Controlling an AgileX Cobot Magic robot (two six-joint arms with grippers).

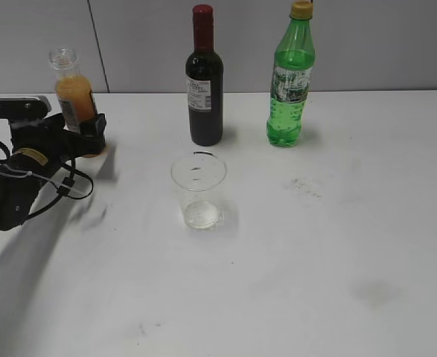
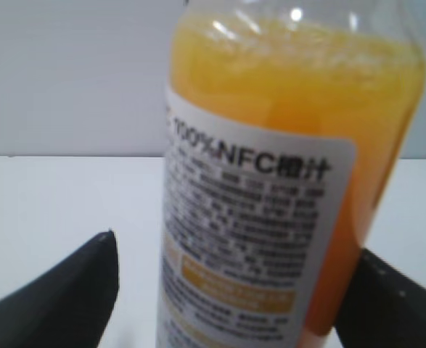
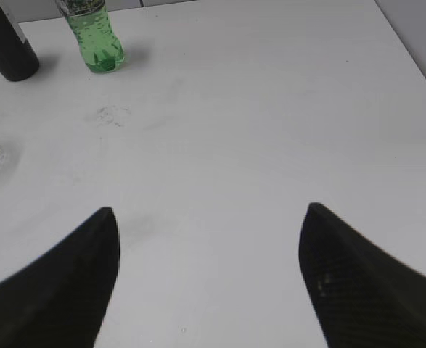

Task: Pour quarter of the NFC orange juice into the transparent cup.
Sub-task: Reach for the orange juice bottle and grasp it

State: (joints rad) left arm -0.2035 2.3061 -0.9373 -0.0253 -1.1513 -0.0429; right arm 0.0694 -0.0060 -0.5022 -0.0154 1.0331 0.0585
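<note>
the left tool point(image 2: 227, 290) brackets the nfc orange juice bottle point(image 2: 271, 188) low, one finger apart; capless, smooth, likely spills; right tool point(image 3: 209, 275) wide.

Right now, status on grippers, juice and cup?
Left gripper open around upright NFC orange juice. Right gripper open, empty. Transparent cup empty; nothing between them.

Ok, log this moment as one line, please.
stage: reaching juice | left gripper: open around juice bottle, one finger apart | right gripper: open, idle | cup: upright, nothing poured
</note>
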